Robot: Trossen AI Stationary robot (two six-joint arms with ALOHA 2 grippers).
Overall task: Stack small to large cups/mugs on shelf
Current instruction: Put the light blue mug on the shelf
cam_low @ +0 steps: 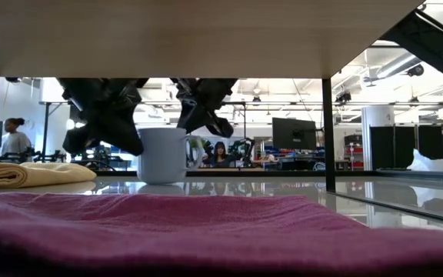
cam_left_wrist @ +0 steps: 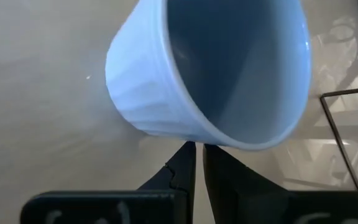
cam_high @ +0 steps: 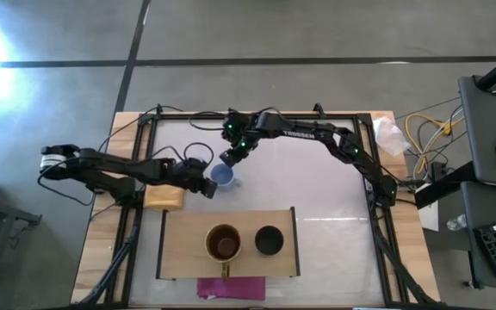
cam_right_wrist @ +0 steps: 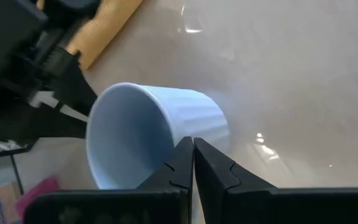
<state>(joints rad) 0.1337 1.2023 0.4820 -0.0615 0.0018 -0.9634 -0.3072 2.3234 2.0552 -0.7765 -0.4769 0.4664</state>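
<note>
1. Pale blue mug (cam_high: 223,176) stands upright on the table, apart from the shelf (cam_high: 179,250) on its far side, toward the shelf's left half. In the low view its base sits flat on the glossy surface.
2. Left gripper (cam_high: 205,184) is right at the mug's left side, fingers pressed together with the tips at the rim. Whether a sliver of wall sits between them, cannot tell. The yellow cloth (cam_high: 164,197) lies just left of the mug.
3. Right gripper (cam_high: 230,155) is at the mug's far side, fingers pressed together against or just beside the wall, pinching nothing that I can see.
4. Brown mug (cam_high: 223,243) and black cup (cam_high: 269,240) already stand side by side on the shelf, brown one to the left.
5. Handling judgement: the blue mug looks like glazed ceramic, so stiff, fairly heavy, slick and chippable. The ribbed wall gives little bite from outside. Best hold is probably a rim pinch, one finger inside and one outside.
6. Risk: closed fingers nudging a smooth mug on a smooth table may tip it or slide it.
</note>
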